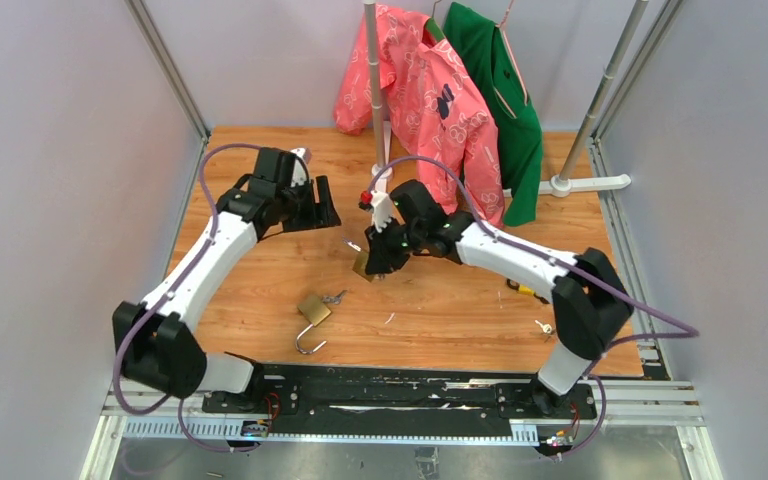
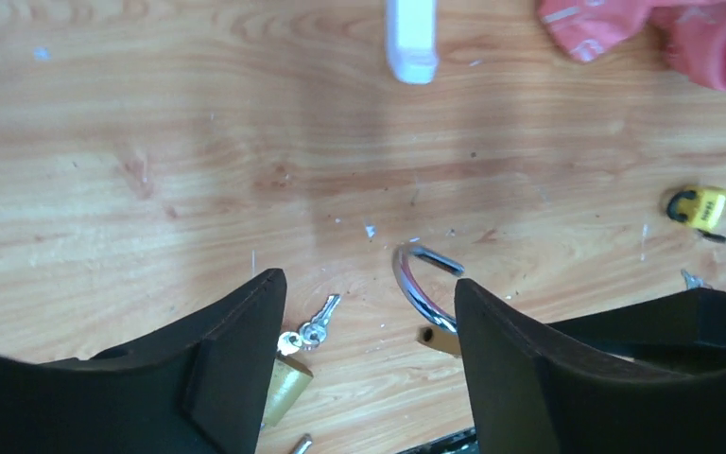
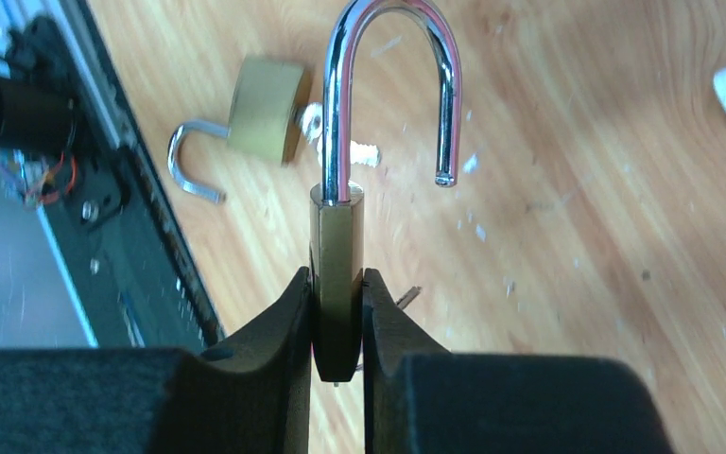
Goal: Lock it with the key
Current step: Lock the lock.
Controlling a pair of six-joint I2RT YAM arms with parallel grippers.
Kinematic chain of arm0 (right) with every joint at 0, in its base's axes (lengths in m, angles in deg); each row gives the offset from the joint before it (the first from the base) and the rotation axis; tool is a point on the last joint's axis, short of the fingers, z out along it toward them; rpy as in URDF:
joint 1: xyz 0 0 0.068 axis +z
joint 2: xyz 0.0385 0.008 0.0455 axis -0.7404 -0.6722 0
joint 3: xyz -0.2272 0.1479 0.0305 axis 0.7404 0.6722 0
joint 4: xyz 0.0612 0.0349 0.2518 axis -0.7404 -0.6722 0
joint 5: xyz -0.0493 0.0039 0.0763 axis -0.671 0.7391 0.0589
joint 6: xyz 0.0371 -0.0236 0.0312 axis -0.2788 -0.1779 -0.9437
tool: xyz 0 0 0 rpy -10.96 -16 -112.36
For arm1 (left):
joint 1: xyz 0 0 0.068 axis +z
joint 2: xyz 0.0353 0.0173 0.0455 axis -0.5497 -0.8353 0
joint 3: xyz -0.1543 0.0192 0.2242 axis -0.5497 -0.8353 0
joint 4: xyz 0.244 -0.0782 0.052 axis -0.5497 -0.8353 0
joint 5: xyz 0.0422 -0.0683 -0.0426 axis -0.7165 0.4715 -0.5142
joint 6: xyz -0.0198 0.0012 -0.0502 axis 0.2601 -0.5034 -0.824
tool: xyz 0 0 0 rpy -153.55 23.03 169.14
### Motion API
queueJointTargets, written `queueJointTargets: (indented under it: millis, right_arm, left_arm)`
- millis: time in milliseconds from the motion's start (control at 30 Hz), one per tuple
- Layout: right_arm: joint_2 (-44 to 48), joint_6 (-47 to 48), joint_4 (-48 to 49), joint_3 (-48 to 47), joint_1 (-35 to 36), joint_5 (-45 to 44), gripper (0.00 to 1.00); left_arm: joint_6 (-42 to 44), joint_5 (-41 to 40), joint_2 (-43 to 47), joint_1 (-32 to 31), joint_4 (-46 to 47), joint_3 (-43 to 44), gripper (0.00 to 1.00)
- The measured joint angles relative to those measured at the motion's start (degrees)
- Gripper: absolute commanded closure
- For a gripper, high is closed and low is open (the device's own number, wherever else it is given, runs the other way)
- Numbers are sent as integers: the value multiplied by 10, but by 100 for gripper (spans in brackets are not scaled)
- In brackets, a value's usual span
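My right gripper is shut on the body of a brass padlock and holds it above the table, its steel shackle swung open. In the left wrist view the shackle shows beside the right finger. A second brass padlock lies on the table, shackle open, with a bunch of silver keys at its body. My left gripper is open and empty, raised above the table to the left of the held padlock.
A white clothes-rack post and foot stands at the back with a pink shirt and a green shirt. A small yellow item and a loose silver key lie at the right. A black rail runs along the near edge.
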Motion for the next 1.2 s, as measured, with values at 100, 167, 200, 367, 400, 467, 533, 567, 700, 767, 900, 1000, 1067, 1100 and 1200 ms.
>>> queueJointTargets:
  millis: [100,167,200,367,400,467,533,567,700,767,900,1000,1067,1100,1200]
  right_arm:
    - [61,38,-99,-2,-2,4,100]
    - [107,58,-148,-3,-5,11,100]
    - [127,67,-166,-6,-7,16,100]
    - [194,119,-294,-112,-38,71,100]
    - [198,131,-318,-145,-43,85,100]
    - [203,149,-353,-192,-49,112,100]
    - [209,161,-380,-219,-50,144,100]
    - [210,165,-394,-228,-50,162,100]
    - [205,171,-440,-236,-50,212,100]
    - [196,171,-454,-236,-50,224,100]
    - [184,172,-462,-236,-50,235,100]
    - [182,172,-461,-236,-50,242,100]
    - [182,171,-459,-236,-51,250,100]
    - [182,171,-458,-236,-51,251,100]
    - [182,168,-452,-236,-52,255,100]
  left_arm:
    - [59,30,56,1,18,0,25]
    - [99,75,95,1,46,-7,25]
    - [111,93,109,1,56,-10,25]
    - [193,280,191,1,139,-51,24]
    - [206,312,201,1,147,-56,23]
    - [231,382,216,1,159,-61,22]
    - [246,433,221,1,169,-59,22]
    - [255,452,221,1,168,-54,22]
    - [300,508,210,0,147,-21,20]
    - [307,522,210,-1,148,-16,20]
    - [305,538,204,-23,156,-15,20]
    - [312,548,195,-48,154,-15,23]
    - [319,553,192,-57,150,-15,30]
    - [323,555,191,-58,146,-15,33]
    - [340,561,186,-59,123,-4,38]
